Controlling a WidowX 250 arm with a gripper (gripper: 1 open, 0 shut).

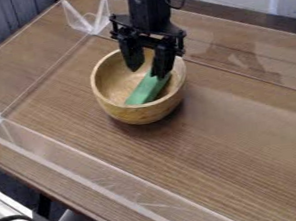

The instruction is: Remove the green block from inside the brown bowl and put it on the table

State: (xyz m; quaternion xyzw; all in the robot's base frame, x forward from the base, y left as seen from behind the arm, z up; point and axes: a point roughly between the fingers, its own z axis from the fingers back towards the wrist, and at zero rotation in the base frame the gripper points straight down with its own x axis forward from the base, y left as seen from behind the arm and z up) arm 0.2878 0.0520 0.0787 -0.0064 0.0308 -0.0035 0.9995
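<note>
**Fingers not yet around the block, no grip yet**

I had the gripper (150, 60) pointing straight down into the brown bowl (138, 85), its right dark finger over the upper end of the green block (149, 86) and its left one off to the left of it. The block lay slanted inside the bowl, its lower end resting toward the bottom and its upper end leaning up near the far rim. The fingers stood partly open, but the block was not between them, so they had not yet pinched it.

My worries were these. Because the block sat tilted, the fingers might have caught only a corner, and it could have pivoted or slipped free on lifting. The right finger sat close to the bowl's rim, so a snag there might have dragged or tipped the bowl across the table (244, 102). A weak pinch could also have dropped the block back inside.
</note>
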